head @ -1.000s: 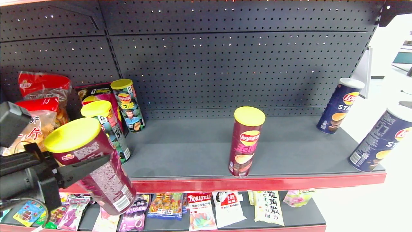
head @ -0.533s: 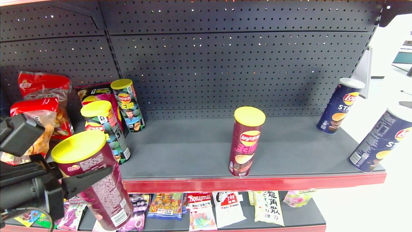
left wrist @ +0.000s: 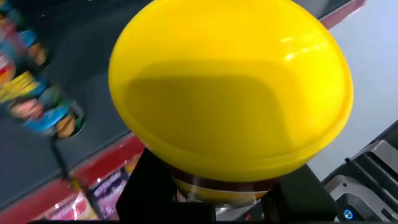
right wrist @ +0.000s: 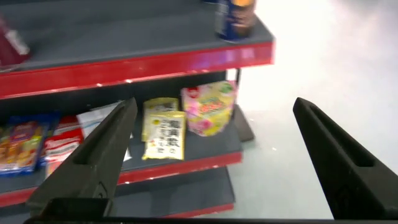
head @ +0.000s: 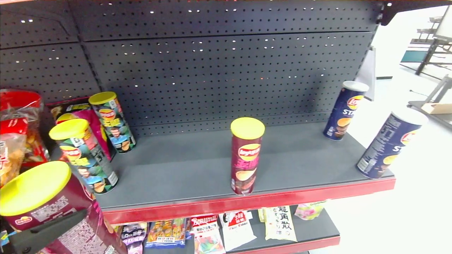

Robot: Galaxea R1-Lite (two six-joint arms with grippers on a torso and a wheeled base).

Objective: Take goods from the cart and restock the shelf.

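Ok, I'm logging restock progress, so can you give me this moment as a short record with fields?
left gripper: shut on the held can, maroon with a yellow lid, not yet on the shelf
right gripper: open, empty
shelf front centre: standing maroon can, upright
shelf left: two patterned cans, snack bags behind
shelf right: two blue cans
lower shelf: snack packets

A: Bright light is flooding in from the right, bleaching the floor (head: 406, 211).
B: Pinpoints are glinting through the pegboard (head: 226, 70), and glare is streaking the yellow lid (left wrist: 230, 87) on the maroon can (head: 76, 203).
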